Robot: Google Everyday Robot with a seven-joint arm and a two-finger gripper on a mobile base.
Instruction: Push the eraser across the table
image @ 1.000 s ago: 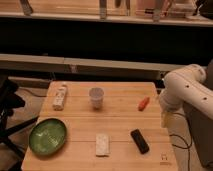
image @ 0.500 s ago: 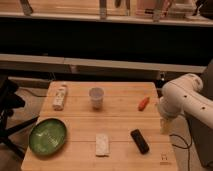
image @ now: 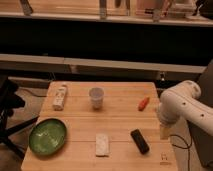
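Note:
The eraser (image: 140, 141) is a small flat black oblong lying at an angle near the front right of the light wooden table (image: 120, 120). My white arm (image: 180, 106) reaches in from the right, over the table's right edge. My gripper (image: 165, 131) hangs down from it, just right of the eraser and a little farther back, with a small gap between them.
A whitish speckled block (image: 102, 145) lies left of the eraser. A green bowl (image: 47, 136) sits front left, a white bottle-like object (image: 60, 96) back left, a pale cup (image: 96, 97) back centre, a small orange-red item (image: 143, 103) back right. A dark chair (image: 7, 102) stands at the left.
My arm has swung down and toward the front right of the table, bringing the gripper lower and closer to the eraser. The eraser has not moved.

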